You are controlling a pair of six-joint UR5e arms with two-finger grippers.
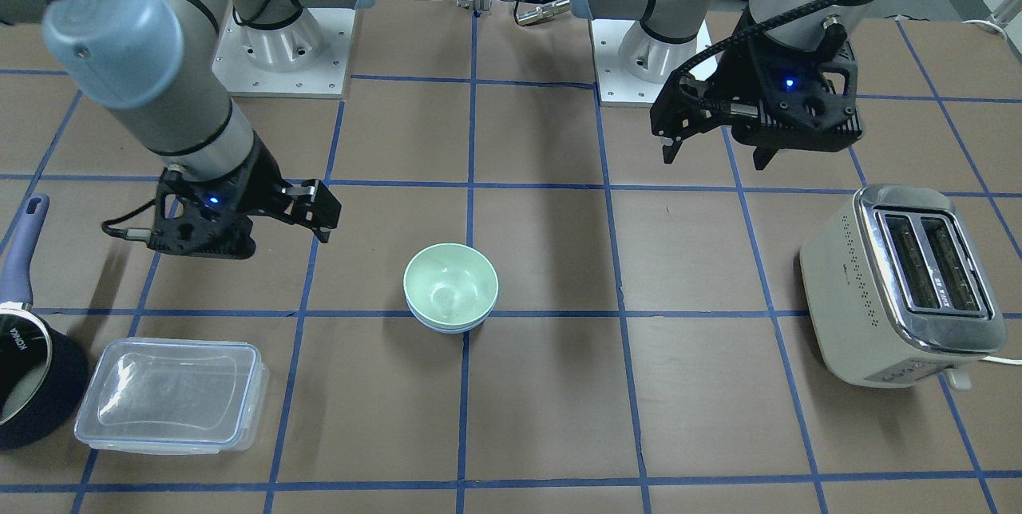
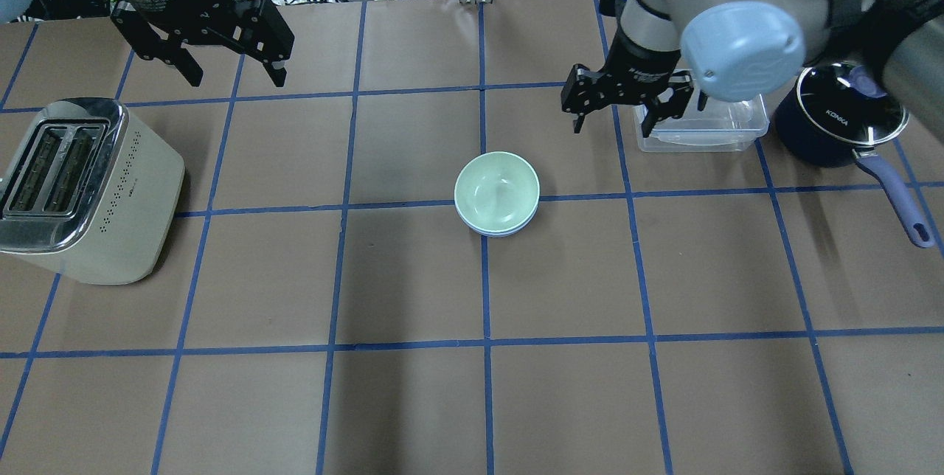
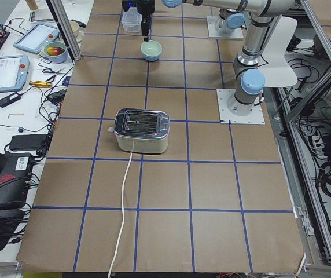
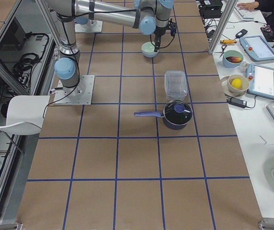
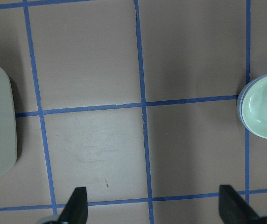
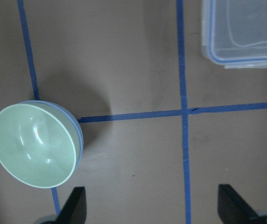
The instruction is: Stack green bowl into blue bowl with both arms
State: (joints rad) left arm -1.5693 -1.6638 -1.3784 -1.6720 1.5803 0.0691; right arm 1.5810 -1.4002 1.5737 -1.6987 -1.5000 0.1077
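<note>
1. The green bowl (image 2: 496, 191) is small, round and a glossy pale mint. It stands upright and empty, nested inside the blue bowl, near the middle of the table (image 2: 413, 276), on a crossing of the blue tape lines (image 2: 487, 298).
2. The blue bowl (image 1: 449, 327) is pale light blue. It stands upright beneath the green one, and only a thin crescent of its rim shows.
3. The left gripper (image 2: 237, 78), black with a blue light, hangs over the table well apart from the bowls. Its fingers are spread wide with nothing between them.
4. The right gripper (image 2: 612, 125) hangs near the stacked bowls without touching them. Its fingers are likewise spread and empty.
</note>
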